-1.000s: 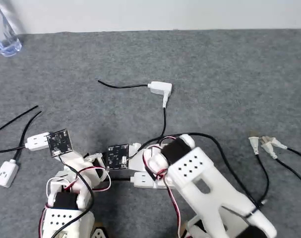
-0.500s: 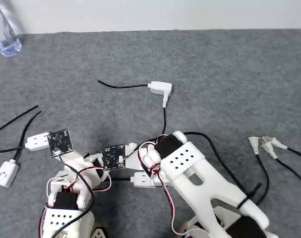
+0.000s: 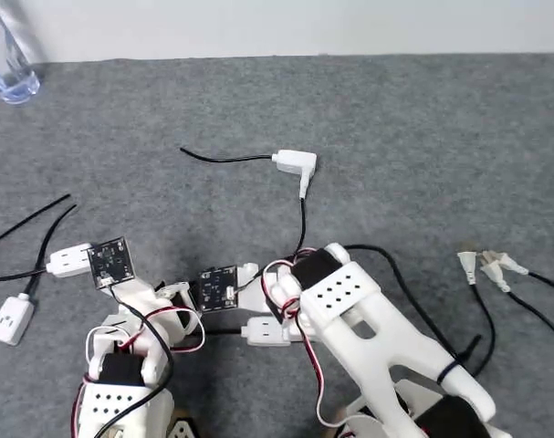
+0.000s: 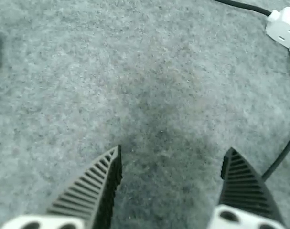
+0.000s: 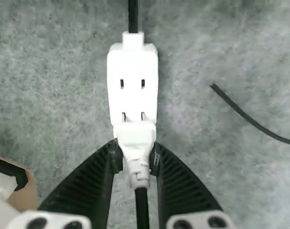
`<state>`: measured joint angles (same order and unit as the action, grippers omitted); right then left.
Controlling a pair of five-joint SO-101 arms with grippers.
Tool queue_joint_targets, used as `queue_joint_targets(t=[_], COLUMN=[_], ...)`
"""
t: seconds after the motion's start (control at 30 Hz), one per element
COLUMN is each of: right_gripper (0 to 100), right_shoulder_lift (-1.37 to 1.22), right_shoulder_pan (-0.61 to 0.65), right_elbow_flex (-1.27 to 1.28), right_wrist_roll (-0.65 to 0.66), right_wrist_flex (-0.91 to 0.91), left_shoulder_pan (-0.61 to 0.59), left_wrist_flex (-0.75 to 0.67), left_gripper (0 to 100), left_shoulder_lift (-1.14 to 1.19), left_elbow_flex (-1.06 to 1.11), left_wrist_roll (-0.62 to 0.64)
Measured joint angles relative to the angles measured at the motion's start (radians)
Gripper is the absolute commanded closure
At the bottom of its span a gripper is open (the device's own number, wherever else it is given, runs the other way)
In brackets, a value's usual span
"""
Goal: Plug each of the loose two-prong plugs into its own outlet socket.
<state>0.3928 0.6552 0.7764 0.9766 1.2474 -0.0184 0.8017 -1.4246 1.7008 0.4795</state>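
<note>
right end effector [image 5: 134, 146]: closed on the white two-prong plug [image 5: 134, 132], black ribbed fingers [image 5: 106, 167] clamped on both sides of the plug body.
white two-prong plug: butted against the end of the white rectangular outlet block [image 5: 133, 81], in line with it. Can't tell if the prongs are fully seated. Its black cord runs back between the fingers.
white rectangular outlet block: flat on the grey felt tabletop [image 3: 413, 146], just in front of the two arm bases, black cord leaving its far end.
left end effector [image 4: 171, 160]: open, fingers wide apart, holding nothing, over bare tabletop.
three loose white plugs: on black cords, lying close together on the tabletop, well apart from both arms.
white angled socket [image 3: 296, 164]: mid tabletop, black cord attached.
white square socket [image 3: 10, 319]: near the tabletop edge on the left arm's side.
clear plastic bottle [image 3: 7, 68]: far corner.
</note>
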Motion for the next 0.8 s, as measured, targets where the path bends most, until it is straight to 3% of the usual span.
queue_joint_targets(t=[0.8], right_gripper=[99.0], right_shoulder_lift=[-0.052], right_shoulder_pan=[0.08], right_elbow_flex=[0.058], right_wrist_roll=[-0.044], right_wrist_flex=[-0.124], left_shoulder_pan=[0.0], left_wrist_flex=[0.0], left_gripper=[68], left_shoulder_lift=[0.0], left_elbow_flex=[0.0], left_wrist_roll=[0.0])
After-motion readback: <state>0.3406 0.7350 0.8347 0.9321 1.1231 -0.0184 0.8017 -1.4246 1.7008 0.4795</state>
